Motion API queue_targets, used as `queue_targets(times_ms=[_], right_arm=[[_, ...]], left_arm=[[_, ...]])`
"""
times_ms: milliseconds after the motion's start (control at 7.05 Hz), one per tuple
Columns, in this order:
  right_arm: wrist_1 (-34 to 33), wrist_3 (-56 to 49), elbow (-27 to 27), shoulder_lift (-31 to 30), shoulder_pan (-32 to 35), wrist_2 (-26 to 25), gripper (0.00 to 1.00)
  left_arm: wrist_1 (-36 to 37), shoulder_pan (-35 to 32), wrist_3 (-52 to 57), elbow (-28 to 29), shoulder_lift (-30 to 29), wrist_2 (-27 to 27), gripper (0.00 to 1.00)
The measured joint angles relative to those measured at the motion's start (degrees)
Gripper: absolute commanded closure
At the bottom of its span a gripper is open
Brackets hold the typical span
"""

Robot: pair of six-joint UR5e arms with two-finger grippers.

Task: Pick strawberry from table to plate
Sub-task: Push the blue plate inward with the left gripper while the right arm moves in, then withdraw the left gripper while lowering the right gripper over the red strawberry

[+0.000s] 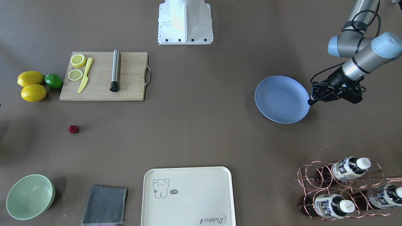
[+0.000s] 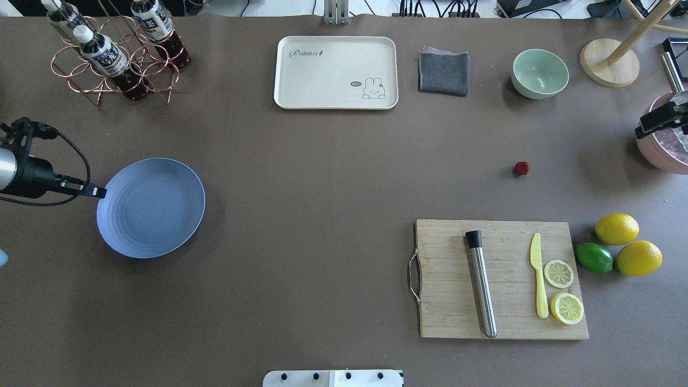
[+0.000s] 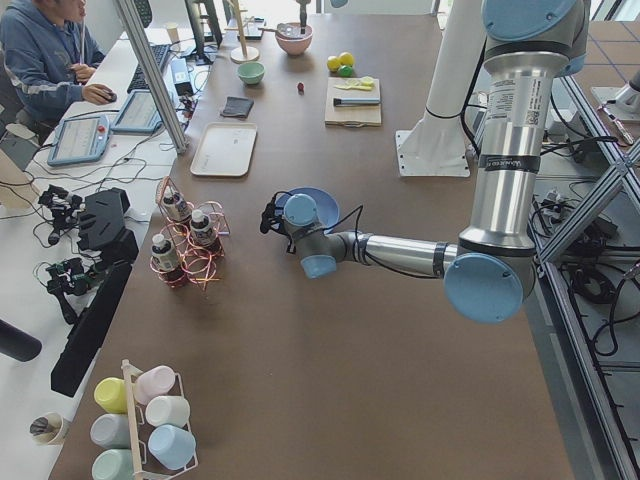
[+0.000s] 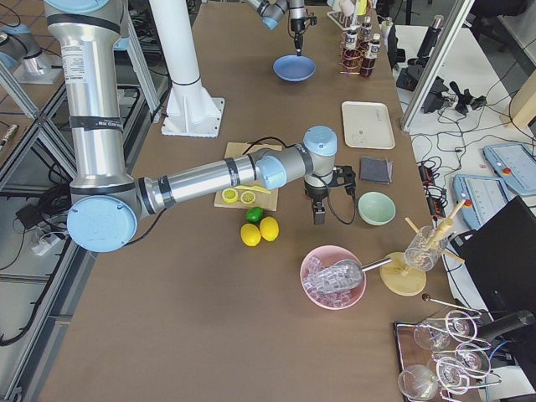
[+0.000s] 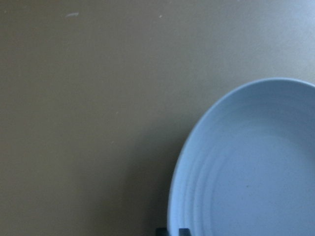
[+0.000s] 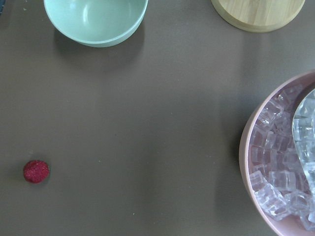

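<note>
Strawberry [image 2: 521,168] sits alone on bare table [image 2: 333,177], open on every side. Nearest clutter is the board [image 2: 500,279] toward the robot and the green bowl [image 2: 539,73] beyond. A wide bare lane runs across to the plate [image 2: 150,207], with the left gripper [image 2: 99,191] at its rim.

My right pincer [image 2: 640,130] is clipped by the overhead's edge, can't read the jaws there. Beside it, pink ice bowl [image 6: 280,157] cut off in wrist view; green bowl [image 6: 96,22] ahead also clipped. My left pincer [image 5: 173,232]: only its close-set tips peek in at the bottom edge. The plate [image 5: 246,162] just ahead runs out of frame, contact unclear.
</note>
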Motion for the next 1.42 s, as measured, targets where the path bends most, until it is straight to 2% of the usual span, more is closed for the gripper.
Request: queue_targets(times_ms=[284,425,851,993,1276,1418], right_arm=[[0.0,0.0,0.0,0.0,0.0,0.0,0.00],[0.0,0.1,0.0,0.0,0.0,0.1,0.00],[-0.1,0.1,0.0,0.1,-0.1,0.1,0.00],[-0.1,0.1,-0.1,0.1,-0.1,0.1,0.00],[-0.1,0.1,-0.4,0.1,-0.5,0.1,0.00],[-0.1,0.2,-0.4,0.2,-0.8,0.0,0.00]], left_arm=[[1.5,1.8,-8.5,0.3,-6.7,0.5,1.00],[4.4,3.5,-10.9,0.1,-10.2,2.6,1.00],[17.1,13.5,-15.6,-0.4,-21.0,15.2,1.00],[20.1,16.0,-16.3,-0.4,-23.5,18.1,1.00],[22.2,18.0,-16.6,-0.5,-25.3,20.2,1.00],[22.4,18.2,-16.5,-0.5,-25.5,20.5,0.65]])
